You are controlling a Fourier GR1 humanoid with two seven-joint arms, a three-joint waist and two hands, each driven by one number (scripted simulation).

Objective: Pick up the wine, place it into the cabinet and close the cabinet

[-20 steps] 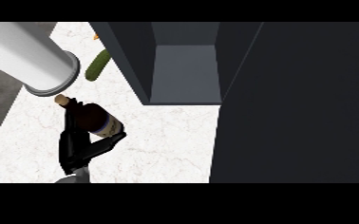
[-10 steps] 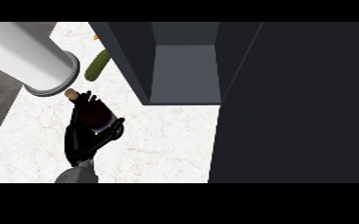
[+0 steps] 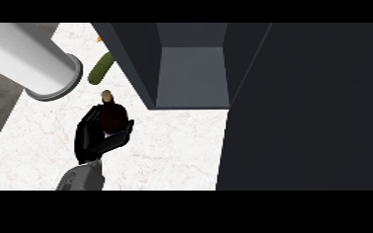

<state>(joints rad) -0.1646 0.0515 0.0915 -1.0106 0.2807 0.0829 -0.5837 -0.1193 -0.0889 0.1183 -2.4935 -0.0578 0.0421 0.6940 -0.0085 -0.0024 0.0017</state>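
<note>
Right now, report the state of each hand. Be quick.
Left hand: closed, fingers and thumb curled round the wine bottle.
Right hand: not in view.

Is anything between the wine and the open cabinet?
Nothing loose. The wine, in the left hand, stands left of the cabinet's left wall, whose front edge it must round to reach the opening. The cucumber lies behind, off that path.

One wine bottle [image 3: 111, 116], one cucumber [image 3: 100, 69] — one cabinet [image 3: 135, 54]
</note>
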